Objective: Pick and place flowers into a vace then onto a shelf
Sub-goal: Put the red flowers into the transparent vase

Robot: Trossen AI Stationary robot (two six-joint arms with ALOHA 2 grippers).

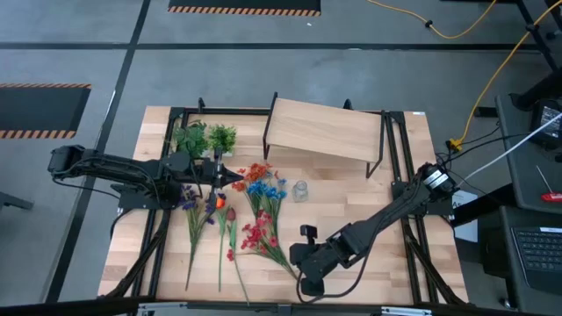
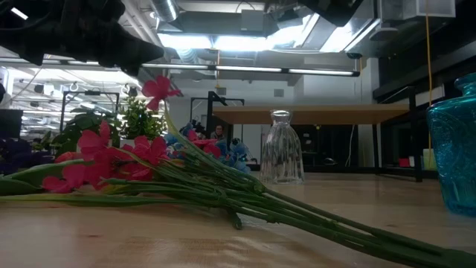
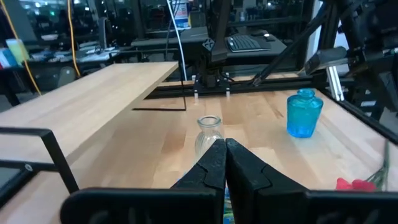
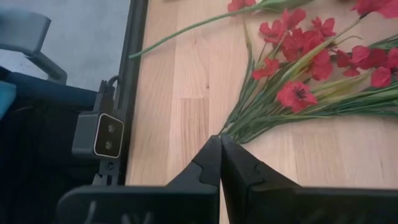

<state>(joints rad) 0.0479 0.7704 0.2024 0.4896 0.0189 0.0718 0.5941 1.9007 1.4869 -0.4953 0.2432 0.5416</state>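
Note:
Several bunches of flowers (image 1: pixel 255 206) lie flat on the table with their stems pointing at the near edge: red, blue, orange and purple. A small clear glass vase (image 1: pixel 301 190) stands upright beside them, in front of the shelf (image 1: pixel 325 130). A blue glass vase (image 3: pixel 305 113) stands further right. My left gripper (image 1: pixel 235 178) hovers shut over the blossoms and points at the clear vase (image 3: pixel 209 132). My right gripper (image 4: pixel 219 139) is shut in the air above the stem ends of the red bunch (image 4: pixel 298 93), near the table's near edge. My right gripper hovers clear of the red bunch, above the lower ends of its stems (image 4: pixel 239 132), where they run together. It comes from above, slanting from the right, across the stems. The shut fingers (image 4: pixel 205 163) hold nothing. The bunch lies on the table.
Two small leafy potted plants (image 1: pixel 206 138) stand at the far left, beside the shelf. Black frame rails (image 1: pixel 167 219) run along both sides of the table. The low camera (image 4: pixel 106 134) sits at the near edge, close to my right gripper. Bare wood lies right of the clear vase.

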